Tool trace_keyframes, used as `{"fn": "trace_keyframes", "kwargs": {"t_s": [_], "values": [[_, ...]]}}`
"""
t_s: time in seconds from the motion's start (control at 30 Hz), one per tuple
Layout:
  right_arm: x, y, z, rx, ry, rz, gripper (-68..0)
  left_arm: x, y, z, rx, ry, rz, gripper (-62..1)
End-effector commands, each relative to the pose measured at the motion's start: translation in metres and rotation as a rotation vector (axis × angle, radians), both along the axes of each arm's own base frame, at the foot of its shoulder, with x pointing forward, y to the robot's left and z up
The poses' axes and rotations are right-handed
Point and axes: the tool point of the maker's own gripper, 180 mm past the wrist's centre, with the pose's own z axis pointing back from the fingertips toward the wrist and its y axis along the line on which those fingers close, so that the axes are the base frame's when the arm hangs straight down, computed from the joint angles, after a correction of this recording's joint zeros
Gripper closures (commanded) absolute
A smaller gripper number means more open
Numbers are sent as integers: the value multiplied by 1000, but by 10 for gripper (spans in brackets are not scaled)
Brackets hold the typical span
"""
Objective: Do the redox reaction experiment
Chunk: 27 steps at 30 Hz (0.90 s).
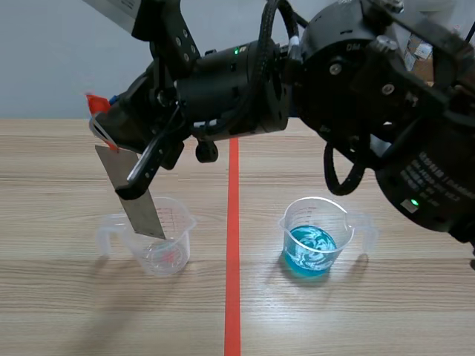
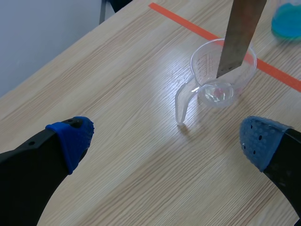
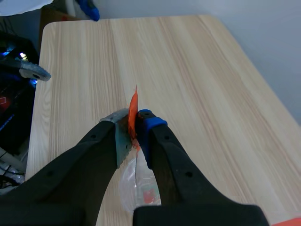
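Right end effector [image 3: 134, 141] clamps the metal strip [image 1: 141, 208] near-upright over the clear cup [image 1: 177, 248] — the blue-liquid cup [image 1: 318, 213] stands well to that cup's right.

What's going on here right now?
The right gripper is shut on a metal strip, holding it tilted with its lower end in the clear cup, left of the tape line. The cup of blue liquid stands apart, right of it. The left gripper hovers open near the clear cup.
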Motion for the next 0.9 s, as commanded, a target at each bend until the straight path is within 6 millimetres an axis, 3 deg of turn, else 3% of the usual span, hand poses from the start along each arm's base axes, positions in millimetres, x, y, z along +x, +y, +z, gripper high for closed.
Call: {"fn": "trace_keyframes", "kwargs": {"t_s": [0.0, 0.33, 0.67, 0.87], "values": [[2, -1, 28, 52, -59, 2, -11, 0, 4, 4, -21, -28, 7, -623], [-1, -10, 68, 107, -116, -35, -11, -16, 40, 12, -91, -151, 32, -623], [0, -11, 70, 104, -107, -38, -11, -37, 46, 4, -30, -171, -71, -623], [0, -11, 69, 100, -106, -38, -11, -52, 39, 3, -60, -160, -162, -623]]}}
